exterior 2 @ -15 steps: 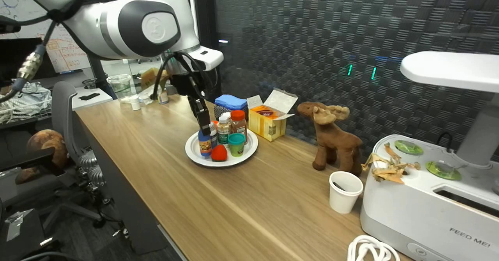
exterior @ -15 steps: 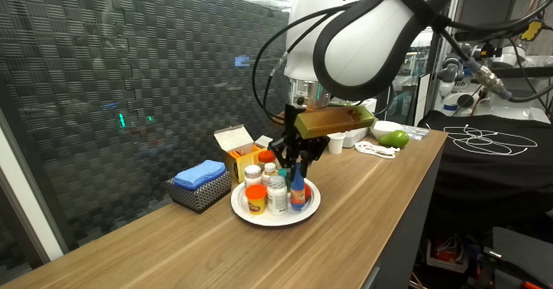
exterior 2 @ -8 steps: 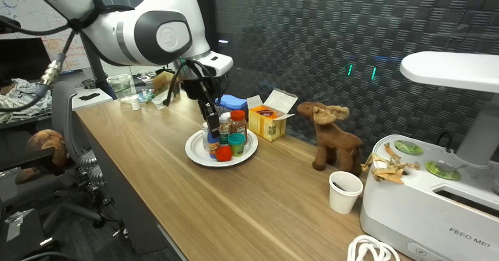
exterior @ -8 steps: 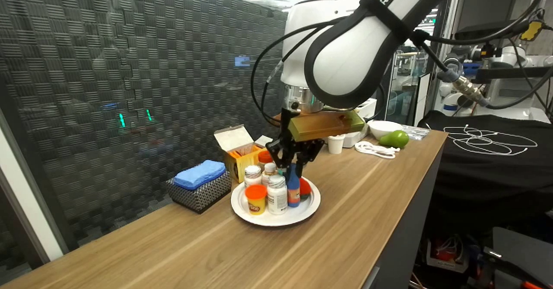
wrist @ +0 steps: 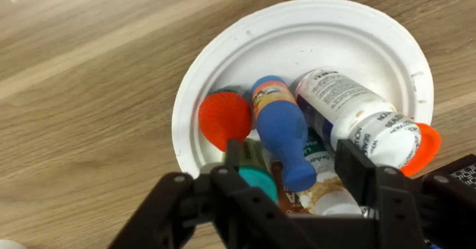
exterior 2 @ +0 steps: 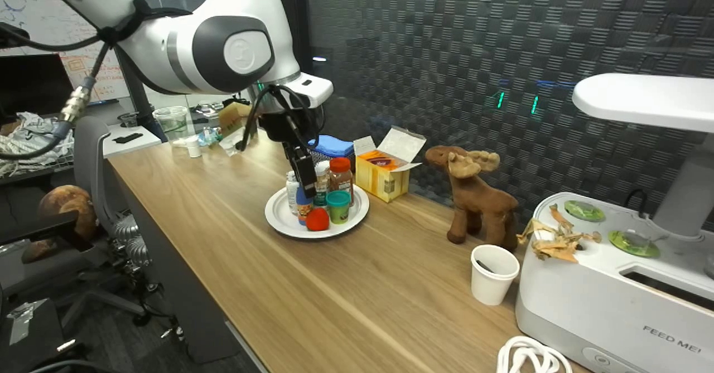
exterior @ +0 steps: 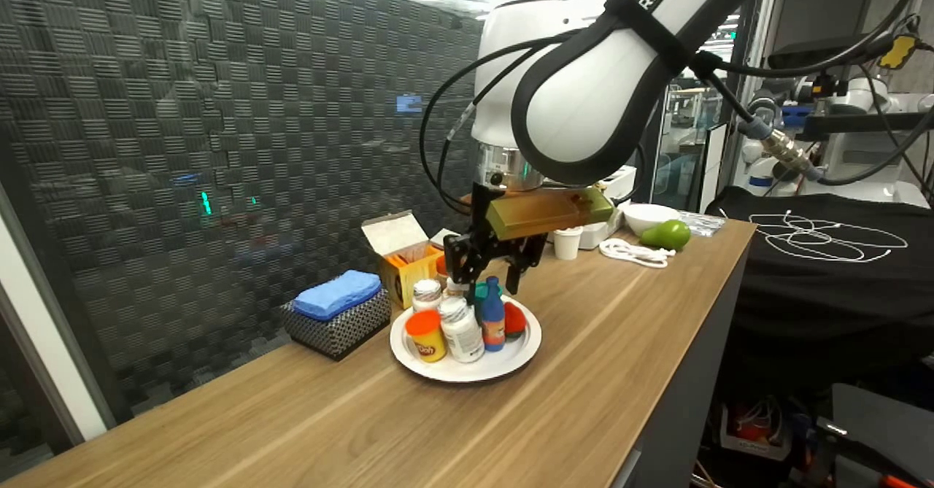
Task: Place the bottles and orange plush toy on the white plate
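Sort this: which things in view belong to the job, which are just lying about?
Job: white plate; on it, blue bottle, two white bottles, green-labelled bottle, red-capped bottle, orange plush toy; probably also orange-lidded tub, teal-lidded tub.
Lying about: yellow carton, blue cloth, plush moose, white cup, white cord, green fruit, white bowl, white appliance.

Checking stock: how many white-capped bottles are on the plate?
3: the tilted bottle beside the blue bottle, the upright bottle toward the yellow carton, the green-labelled bottle by the red-capped bottle. More may hide.
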Robot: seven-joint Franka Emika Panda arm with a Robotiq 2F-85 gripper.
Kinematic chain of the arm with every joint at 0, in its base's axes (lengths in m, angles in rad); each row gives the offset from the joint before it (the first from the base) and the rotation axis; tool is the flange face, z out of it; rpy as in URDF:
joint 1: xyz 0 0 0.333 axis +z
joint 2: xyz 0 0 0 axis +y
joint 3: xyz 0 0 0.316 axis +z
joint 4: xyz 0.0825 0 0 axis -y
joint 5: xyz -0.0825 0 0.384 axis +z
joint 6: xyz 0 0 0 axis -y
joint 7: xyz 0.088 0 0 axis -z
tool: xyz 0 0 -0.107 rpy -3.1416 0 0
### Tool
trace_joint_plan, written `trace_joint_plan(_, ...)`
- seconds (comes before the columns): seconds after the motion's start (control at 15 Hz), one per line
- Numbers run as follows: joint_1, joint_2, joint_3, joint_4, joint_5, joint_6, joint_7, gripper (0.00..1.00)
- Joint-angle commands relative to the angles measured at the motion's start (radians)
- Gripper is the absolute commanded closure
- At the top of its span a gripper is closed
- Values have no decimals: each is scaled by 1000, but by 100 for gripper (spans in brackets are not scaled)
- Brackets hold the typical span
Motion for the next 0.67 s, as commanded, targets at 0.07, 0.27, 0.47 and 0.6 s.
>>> trace_joint_plan(0.07, 20, -50, -6, -18, 23, 7, -20, 0)
trace_joint_plan(0.27, 35, -88, -13, -10, -1, -49, 16, 0)
trace_joint_plan(0.47, 42, -153, -10, -11, -23, -96, 62, 0)
trace_joint_plan(0.6, 41, -201, 7, -13, -28, -148, 79, 0)
